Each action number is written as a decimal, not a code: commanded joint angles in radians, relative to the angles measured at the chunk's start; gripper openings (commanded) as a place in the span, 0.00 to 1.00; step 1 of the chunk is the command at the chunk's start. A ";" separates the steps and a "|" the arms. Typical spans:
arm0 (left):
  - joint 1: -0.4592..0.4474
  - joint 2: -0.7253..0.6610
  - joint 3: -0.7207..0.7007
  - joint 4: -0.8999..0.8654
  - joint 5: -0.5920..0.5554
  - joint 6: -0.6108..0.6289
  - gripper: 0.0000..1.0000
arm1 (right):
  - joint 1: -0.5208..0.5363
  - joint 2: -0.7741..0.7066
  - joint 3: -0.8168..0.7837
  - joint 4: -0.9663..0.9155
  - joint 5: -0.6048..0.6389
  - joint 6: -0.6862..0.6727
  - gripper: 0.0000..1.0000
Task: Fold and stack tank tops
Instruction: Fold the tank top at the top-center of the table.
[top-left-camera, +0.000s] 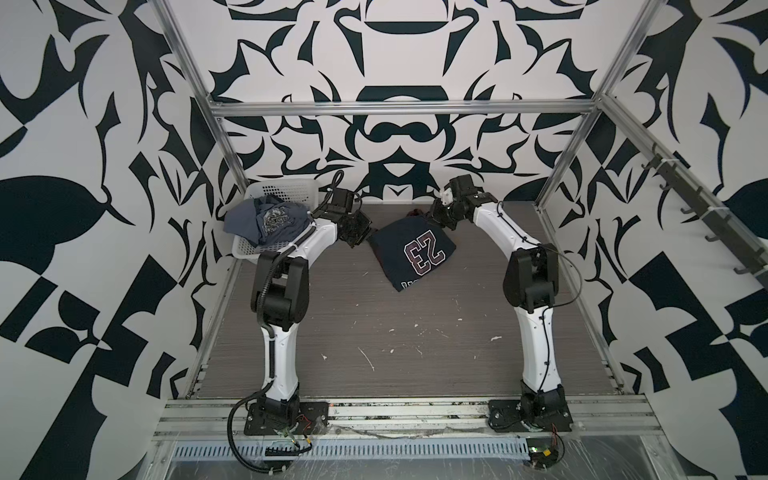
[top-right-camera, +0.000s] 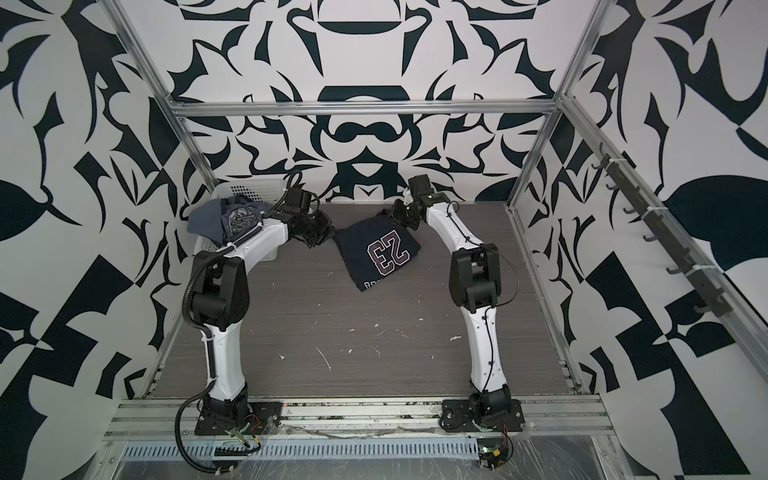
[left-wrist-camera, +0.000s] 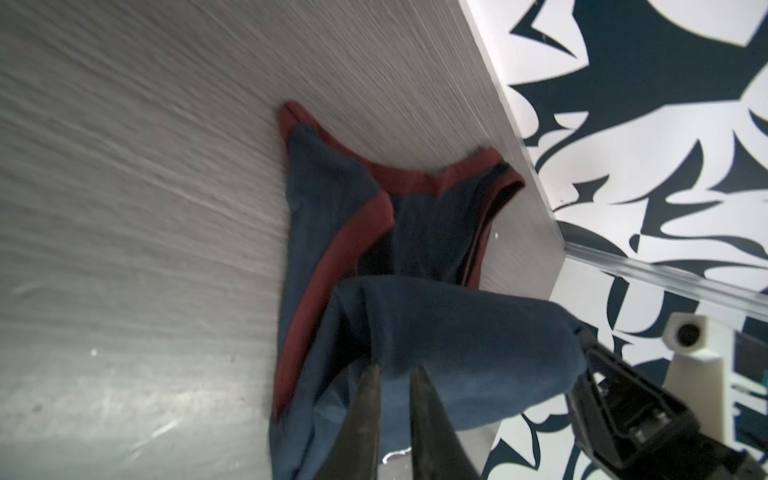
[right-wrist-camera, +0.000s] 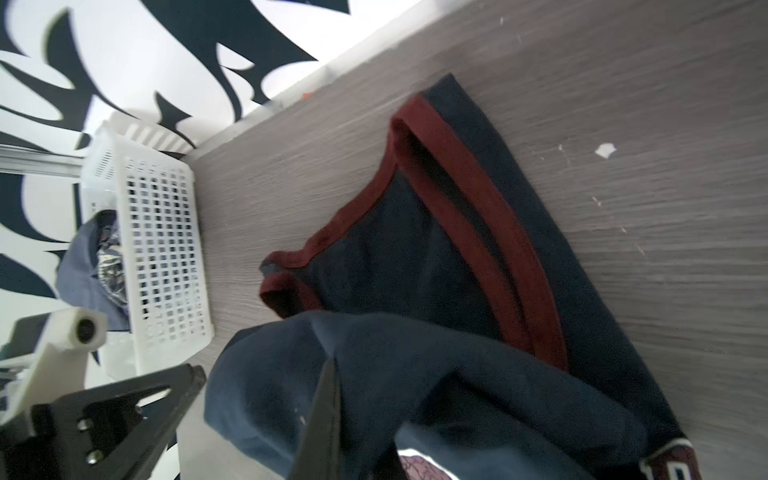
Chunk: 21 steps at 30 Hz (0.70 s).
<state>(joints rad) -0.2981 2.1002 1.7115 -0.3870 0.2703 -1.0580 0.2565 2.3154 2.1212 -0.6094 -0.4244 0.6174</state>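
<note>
Navy top (top-left-camera: 415, 253) lies on the far middle of the surface (top-left-camera: 374, 332), one edge lifted; the fold looks half done. The left gripper (left-wrist-camera: 395, 374) is nearly closed, pinching navy cloth. The right gripper (right-wrist-camera: 330, 374) is clamped tight on the same raised fold. The next move should lay that edge down level, both letting go together. Grey top (top-left-camera: 266, 222) sits in the basket (top-left-camera: 291, 189).

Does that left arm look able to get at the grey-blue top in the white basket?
Probably, but not yet. The grey-blue top lies uncovered in the open basket, close to the left gripper. But that gripper is pinching the navy top, so it must let go first.
</note>
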 joint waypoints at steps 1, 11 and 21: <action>0.005 0.053 0.043 -0.023 -0.003 0.004 0.18 | -0.004 -0.026 0.014 -0.007 0.043 -0.044 0.02; -0.020 0.067 0.002 -0.020 -0.073 0.056 0.44 | -0.011 0.129 0.093 -0.046 0.075 -0.132 0.02; -0.086 0.083 -0.023 0.009 -0.088 0.122 0.60 | -0.004 0.112 -0.046 -0.026 0.104 -0.108 0.01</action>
<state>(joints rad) -0.3756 2.1860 1.6878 -0.3843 0.1974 -0.9688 0.2485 2.4928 2.1391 -0.6102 -0.3542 0.5117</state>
